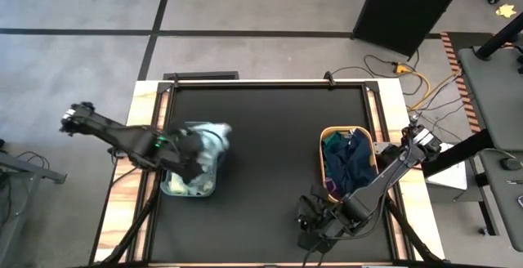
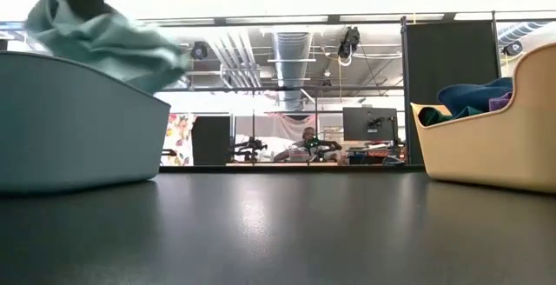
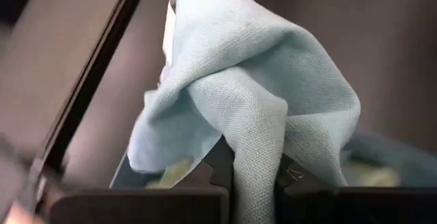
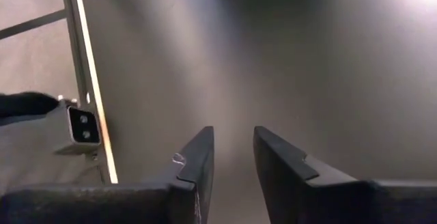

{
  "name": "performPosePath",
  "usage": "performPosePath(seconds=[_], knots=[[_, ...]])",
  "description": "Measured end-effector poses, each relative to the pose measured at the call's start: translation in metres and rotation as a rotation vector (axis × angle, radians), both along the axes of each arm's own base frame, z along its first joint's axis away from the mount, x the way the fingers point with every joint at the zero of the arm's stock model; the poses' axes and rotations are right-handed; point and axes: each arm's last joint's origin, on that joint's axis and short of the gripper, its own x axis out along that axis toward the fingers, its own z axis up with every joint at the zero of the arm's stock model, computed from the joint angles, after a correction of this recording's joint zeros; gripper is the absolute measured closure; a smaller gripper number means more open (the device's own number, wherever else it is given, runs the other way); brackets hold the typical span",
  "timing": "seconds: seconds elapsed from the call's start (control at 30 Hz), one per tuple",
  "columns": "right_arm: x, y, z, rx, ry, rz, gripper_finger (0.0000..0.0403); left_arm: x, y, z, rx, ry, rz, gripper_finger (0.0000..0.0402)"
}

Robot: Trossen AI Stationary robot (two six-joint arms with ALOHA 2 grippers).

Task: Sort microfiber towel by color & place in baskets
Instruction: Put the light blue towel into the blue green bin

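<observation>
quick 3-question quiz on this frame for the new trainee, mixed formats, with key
1. True or false: the left tool holds a light blue-grey towel over the grey-blue basket.
2. Which basket holds the navy towel? A) the grey-blue basket B) the orange-tan basket
3. Fill in: the right tool is ____, holding nothing, over the black table mat.

Key: 1 true; 2 B; 3 open
</observation>
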Motion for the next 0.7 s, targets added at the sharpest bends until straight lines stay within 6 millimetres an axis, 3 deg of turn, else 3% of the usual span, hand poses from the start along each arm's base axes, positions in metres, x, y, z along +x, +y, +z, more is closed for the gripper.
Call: performPosePath(seconds=[0.1, 0.2, 0.47, 0.57, 0.7], knots=[[0.0, -0.001, 0.0, -0.022, -0.014, -0.007, 0.0312, -0.025, 0.011, -0.004, -0.03, 0.01, 0.131, 0.0395], [0.0, -0.001, 0.0, -0.034, -0.016, 0.001, 0.0316, -0.037, 0.016, -0.022, -0.048, 0.017, 0.15, 0.0395], [0.003, -0.003, 0.0, -0.072, -0.014, 0.044, 0.0315, -0.029, 0.008, -0.098, -0.188, -0.004, 0.014, 0.0395], [0.005, -0.005, 0.001, -0.1, -0.021, 0.064, 0.0306, -0.023, 0.003, -0.118, -0.27, -0.016, -0.048, 0.0392], [0.007, -0.007, 0.001, -0.116, -0.029, 0.06, 0.0289, -0.026, 0.004, -0.136, -0.266, 0.046, -0.001, 0.0366]])
